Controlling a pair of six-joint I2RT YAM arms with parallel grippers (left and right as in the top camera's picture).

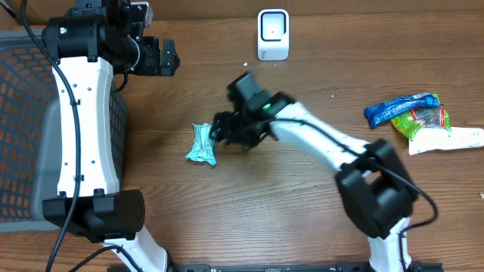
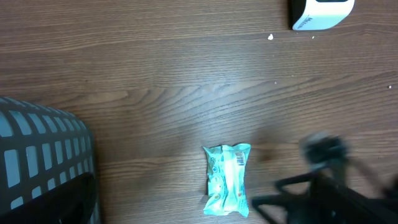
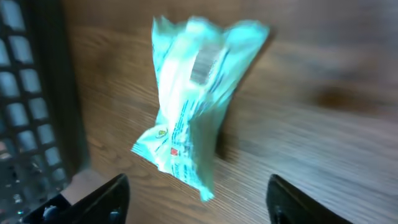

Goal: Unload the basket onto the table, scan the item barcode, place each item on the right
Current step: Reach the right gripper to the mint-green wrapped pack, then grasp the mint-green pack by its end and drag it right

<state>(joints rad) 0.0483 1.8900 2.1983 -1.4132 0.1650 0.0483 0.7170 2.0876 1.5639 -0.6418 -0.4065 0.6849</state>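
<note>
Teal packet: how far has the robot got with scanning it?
Nothing done yet: the teal packet lies on the table. In hand: the open right fingers hover either side of it. Left: grip, lift, and show its barcode to the white scanner.

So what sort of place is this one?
Likely a mock shop checkout on a wooden table: a white barcode scanner stands at the far edge, a mesh basket sits to one side, and wrapped snack packets lie about.
</note>
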